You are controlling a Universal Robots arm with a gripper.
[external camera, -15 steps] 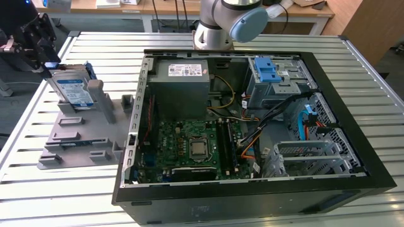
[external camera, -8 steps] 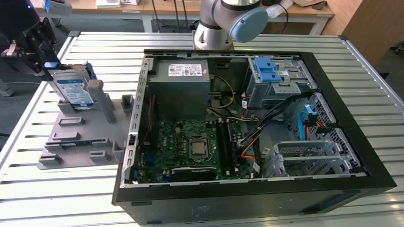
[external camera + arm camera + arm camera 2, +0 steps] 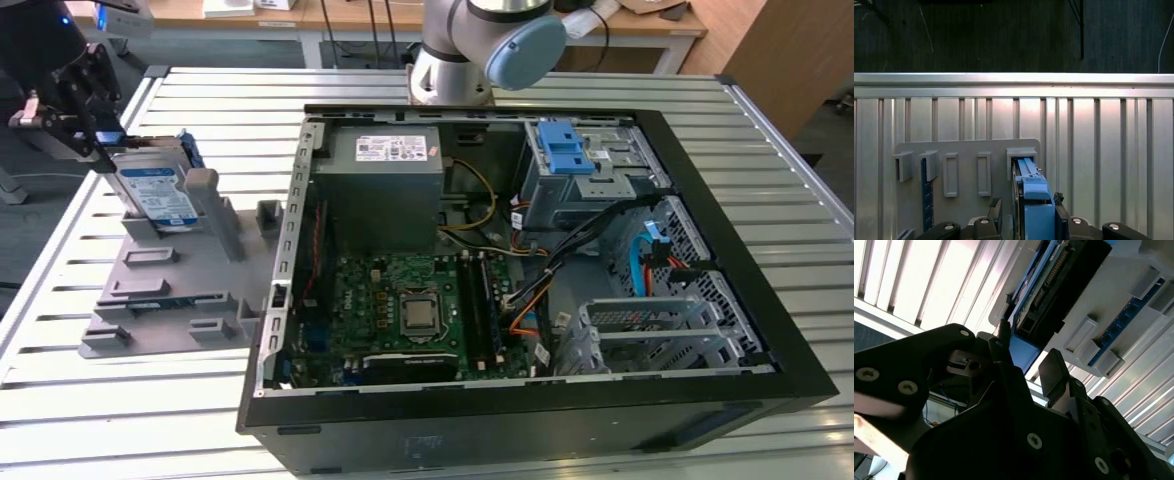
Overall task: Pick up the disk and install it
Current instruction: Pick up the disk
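The grey holder (image 3: 160,270) hides the disk's (image 3: 150,190) lower end.

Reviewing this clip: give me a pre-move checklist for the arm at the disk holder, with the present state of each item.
1. The disk stands upright in the grey holder: ok.
2. The gripper is at the disk's upper edge: ok.
3. Firm grip on the disk: cannot tell.
4. The computer case lies open: ok.
5. Path past the cables to the drive cage: cannot tell.

No print is reading legibly: a blue-and-white label (image 3: 156,200) is showing on the disk (image 3: 139,172) at the pincer (image 3: 99,136), a white sticker (image 3: 390,150) on the box (image 3: 380,208) well apart.
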